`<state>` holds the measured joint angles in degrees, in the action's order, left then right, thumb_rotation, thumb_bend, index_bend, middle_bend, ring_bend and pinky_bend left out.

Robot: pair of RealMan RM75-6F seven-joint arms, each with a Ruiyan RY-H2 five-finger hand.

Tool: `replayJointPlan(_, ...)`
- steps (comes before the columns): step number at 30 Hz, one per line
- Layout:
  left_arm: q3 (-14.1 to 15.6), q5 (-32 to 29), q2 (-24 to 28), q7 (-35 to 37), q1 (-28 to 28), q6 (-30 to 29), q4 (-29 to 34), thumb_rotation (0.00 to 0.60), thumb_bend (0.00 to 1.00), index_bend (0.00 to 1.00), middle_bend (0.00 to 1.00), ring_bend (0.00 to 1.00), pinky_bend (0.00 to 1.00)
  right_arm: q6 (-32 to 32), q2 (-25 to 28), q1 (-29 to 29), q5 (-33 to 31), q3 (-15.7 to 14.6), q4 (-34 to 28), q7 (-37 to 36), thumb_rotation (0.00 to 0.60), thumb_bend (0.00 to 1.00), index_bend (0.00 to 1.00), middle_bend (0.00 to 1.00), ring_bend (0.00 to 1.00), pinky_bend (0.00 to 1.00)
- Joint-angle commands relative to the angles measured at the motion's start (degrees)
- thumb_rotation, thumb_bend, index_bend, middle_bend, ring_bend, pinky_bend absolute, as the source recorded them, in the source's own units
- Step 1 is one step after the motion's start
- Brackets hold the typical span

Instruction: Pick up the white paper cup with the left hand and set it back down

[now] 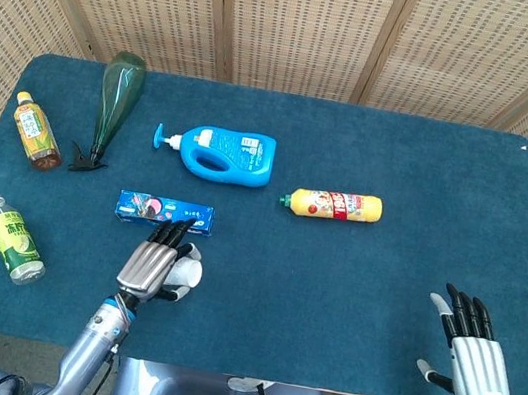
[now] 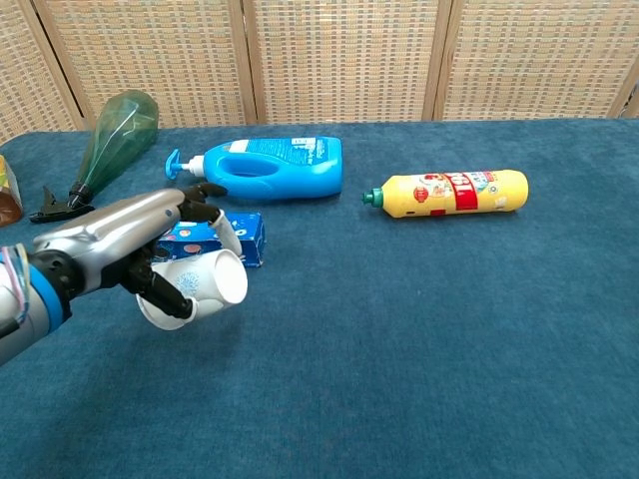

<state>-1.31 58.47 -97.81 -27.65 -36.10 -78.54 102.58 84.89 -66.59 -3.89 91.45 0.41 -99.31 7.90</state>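
Observation:
The white paper cup [image 2: 203,285] with a faint blue print is tilted on its side in my left hand [image 2: 125,254], lifted above the blue cloth. From the head view the cup [image 1: 188,272] peeks out at the right of my left hand [image 1: 152,265], whose fingers curl over it. My right hand [image 1: 473,354] is held over the table's near right corner with its fingers spread and holds nothing; the chest view does not show it.
A blue snack box [image 1: 165,211] lies just beyond my left hand. Further back lie a blue detergent bottle [image 1: 223,153], a yellow bottle [image 1: 336,206] and a green spray bottle [image 1: 112,103]. Two drink bottles [image 1: 15,240] [image 1: 37,131] lie at the left edge.

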Motion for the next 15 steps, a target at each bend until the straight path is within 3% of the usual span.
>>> replayJointPlan(1,0.58,6.19,-0.14,11.22,3.68,0.96,-4.34,0.600,0.32,0.46,0.00,0.00,0.00,-0.10,-0.10,-0.04,0.00,-0.02,0.00,0.20,0.600,0.06,0.00,0.00,0.00,0.02)
replayJointPlan(9,2.63,13.56,0.57,33.44,7.18,6.52,-13.77,0.600,0.31,0.46,0.00,0.00,0.00,-0.84,-0.62,-0.23,-0.24,-0.23,0.21,1.05,0.600,0.06,0.00,0.00,0.00,0.02)
replayJointPlan(15,3.39,16.48,0.35,38.17,8.52,8.43,-17.35,0.600,0.30,0.46,0.00,0.00,0.00,-0.81,-0.58,-0.23,-0.37,-0.16,0.20,0.93,0.600,0.06,0.00,0.00,0.00,0.01)
